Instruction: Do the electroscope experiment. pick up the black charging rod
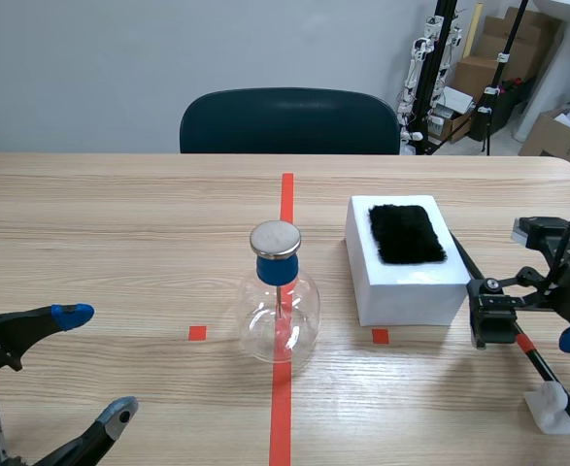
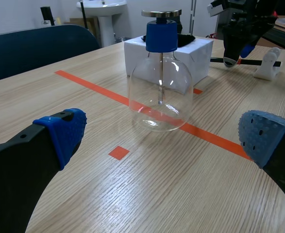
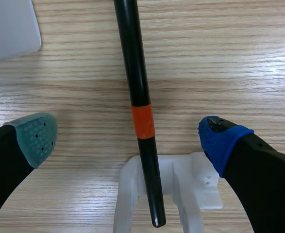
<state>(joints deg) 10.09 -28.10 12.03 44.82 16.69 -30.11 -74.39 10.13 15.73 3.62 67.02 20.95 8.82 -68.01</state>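
Rod (image 3: pixel 135 63) ran ahead and a bit left from stand (image 3: pixel 193 191), near end propped; lay btw fingers of open R pincer (image 3: pixel 126 138).

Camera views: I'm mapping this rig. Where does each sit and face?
Scene view: between the arms, facing across the table toward the chair; both arms' jaws show.
Left wrist view: on left arm, facing the flask; own open jaws.
Right wrist view: on right arm, over the black rod; own open jaws.
Shared: scene and left wrist both show the flask.
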